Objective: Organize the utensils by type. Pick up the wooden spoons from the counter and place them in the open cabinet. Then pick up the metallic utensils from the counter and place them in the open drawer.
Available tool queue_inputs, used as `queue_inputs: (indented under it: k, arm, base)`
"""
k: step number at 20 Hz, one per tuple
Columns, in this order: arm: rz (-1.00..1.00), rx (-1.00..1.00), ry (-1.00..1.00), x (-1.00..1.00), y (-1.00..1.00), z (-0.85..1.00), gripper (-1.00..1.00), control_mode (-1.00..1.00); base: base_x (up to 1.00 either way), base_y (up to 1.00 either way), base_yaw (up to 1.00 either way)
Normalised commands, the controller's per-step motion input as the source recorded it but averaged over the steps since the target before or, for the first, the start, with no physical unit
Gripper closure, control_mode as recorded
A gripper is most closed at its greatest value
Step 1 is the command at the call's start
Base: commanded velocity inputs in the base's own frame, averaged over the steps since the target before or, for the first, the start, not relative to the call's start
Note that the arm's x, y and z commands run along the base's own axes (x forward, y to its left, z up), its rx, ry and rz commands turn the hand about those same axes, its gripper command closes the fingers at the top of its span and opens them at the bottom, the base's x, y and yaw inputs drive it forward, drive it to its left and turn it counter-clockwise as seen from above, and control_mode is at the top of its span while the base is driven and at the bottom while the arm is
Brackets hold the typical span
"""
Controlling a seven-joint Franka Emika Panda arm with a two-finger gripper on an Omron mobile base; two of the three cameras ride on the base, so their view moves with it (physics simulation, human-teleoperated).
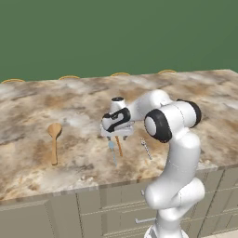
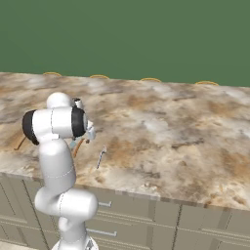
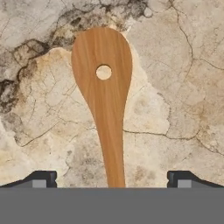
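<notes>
My gripper (image 1: 116, 138) hangs open just above the counter (image 1: 195, 93), straddling the shorter, darker wooden spoon (image 1: 119, 147). In the hand view that spoon (image 3: 105, 87) has a hole in its blade, and its handle runs down between my fingertips (image 3: 43, 178), which do not touch it. The larger, paler wooden spoon (image 1: 54, 139) lies to the left. Beside the gripper lies the silver spoon (image 1: 112, 152), and the thin grey fork-like piece (image 1: 146, 148) lies to the right. The cabinet and the open drawer are out of view.
Closed tan drawer fronts with grey handles (image 1: 144, 220) run below the counter's front edge. A green wall rises behind the counter. The fork-like piece (image 2: 100, 157) lies near the front edge, right of my arm.
</notes>
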Motion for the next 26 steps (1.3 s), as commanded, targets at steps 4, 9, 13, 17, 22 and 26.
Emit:
queue_inputs:
  k: [4,9,13,17,22,26]
  arm:
    - [-0.01,0.0,0.04,0.06,0.0,-0.26,-1.0,-1.0]
    - [-0.01,0.0,0.01,0.06,0.0,-0.25,-1.0,-1.0]
    - [0.0,0.0,0.0,0.06,0.0,-0.26,-1.0,-1.0]
    - [-0.01,0.0,0.0,0.04,0.02,-0.27,1.0,-1.0]
    - [0.0,0.0,0.0,0.0,0.0,-0.13,1.0,-1.0]
    - [0.0,0.01,0.0,0.0,-0.05,0.11,1.0,-1.0]
  base:
    - [0.0,0.0,0.0]
    - [0.0,0.0,0.0]
    - [0.0,0.0,0.0]
    - [0.0,0.0,0.0]
    - [0.0,0.0,0.0]
    - [0.0,0.0,0.0]
